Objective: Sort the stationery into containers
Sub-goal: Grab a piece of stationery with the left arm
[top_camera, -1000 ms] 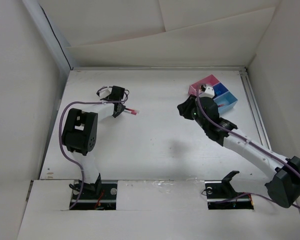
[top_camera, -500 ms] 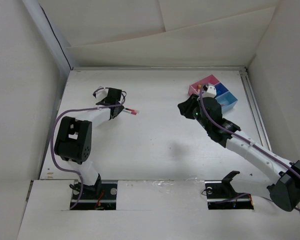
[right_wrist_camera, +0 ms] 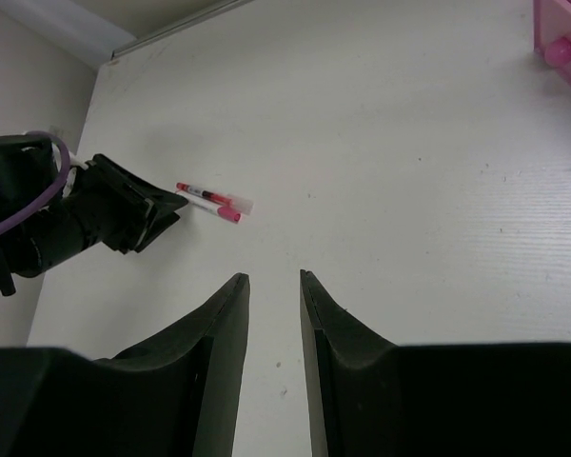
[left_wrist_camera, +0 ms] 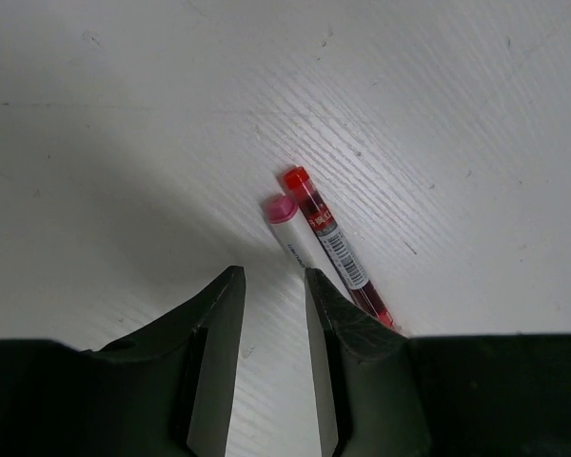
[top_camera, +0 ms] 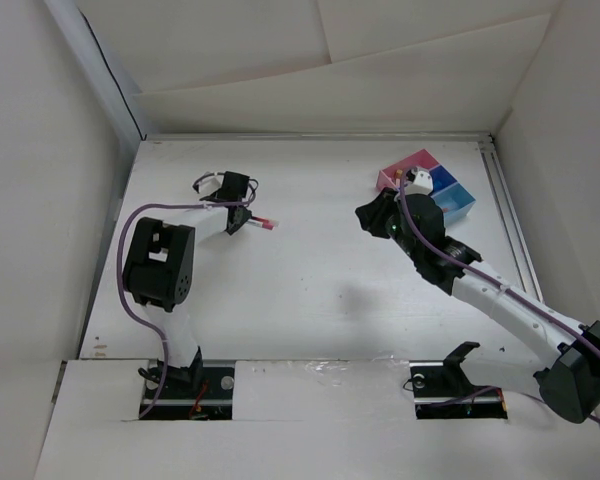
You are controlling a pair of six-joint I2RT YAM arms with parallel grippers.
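Two thin pens lie side by side on the white table: a white one with a pink cap (left_wrist_camera: pixel 287 227) and a red one (left_wrist_camera: pixel 331 246). They also show in the top view (top_camera: pixel 264 222) and the right wrist view (right_wrist_camera: pixel 214 201). My left gripper (left_wrist_camera: pixel 273 279) is open and empty, just short of the pens, and the white pen runs under its right finger. My right gripper (right_wrist_camera: pixel 272 278) is open and empty above bare table, in front of the containers. The pink tray (top_camera: pixel 400 168), dark blue tray (top_camera: pixel 442 178) and light blue tray (top_camera: pixel 458 201) stand in a row at the far right.
A pink round knob sticks out from the outside of the pink tray (right_wrist_camera: pixel 563 19). The right arm (top_camera: pixel 500 295) stretches across the right half of the table. White walls close in the table at the left, right and back. My left gripper shows in the right wrist view (right_wrist_camera: pixel 124 217).
The left arm's elbow swung left and came back, while its gripper stayed by the pens. The right arm shifted slightly. The pens have not moved.
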